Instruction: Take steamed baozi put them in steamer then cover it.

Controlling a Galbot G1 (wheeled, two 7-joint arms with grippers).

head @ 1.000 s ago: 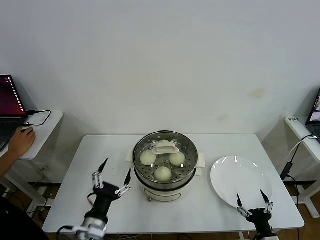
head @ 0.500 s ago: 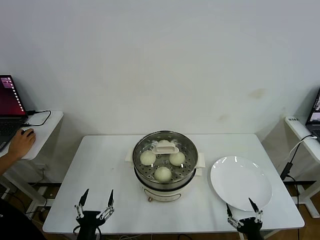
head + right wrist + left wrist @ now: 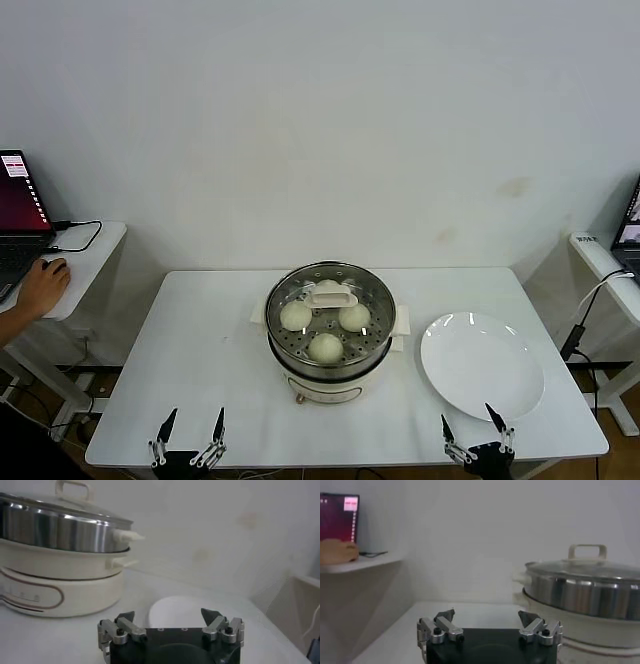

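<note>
Black-tipped fingers of our left gripper (image 3: 188, 436) and right gripper (image 3: 478, 438) stand spread apart, holding nothing, both low at the near table edge (image 3: 200, 330). Centre table, the steamer (image 3: 330, 335) carries the steamed baozi (image 3: 325, 346) under the cover (image 3: 330, 296), seated on its rim. A white plate (image 3: 483, 365) lies beside it.

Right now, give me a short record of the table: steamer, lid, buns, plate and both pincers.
steamer: centre of table, lid on
lid: glass, seated on steamer
buns: three seen clearly through lid, a fourth partly hidden behind the handle
plate: white, bare, right of steamer
left pincer: open, at table's near edge, holding nothing
right pincer: open, near edge by plate, holding nothing
</note>
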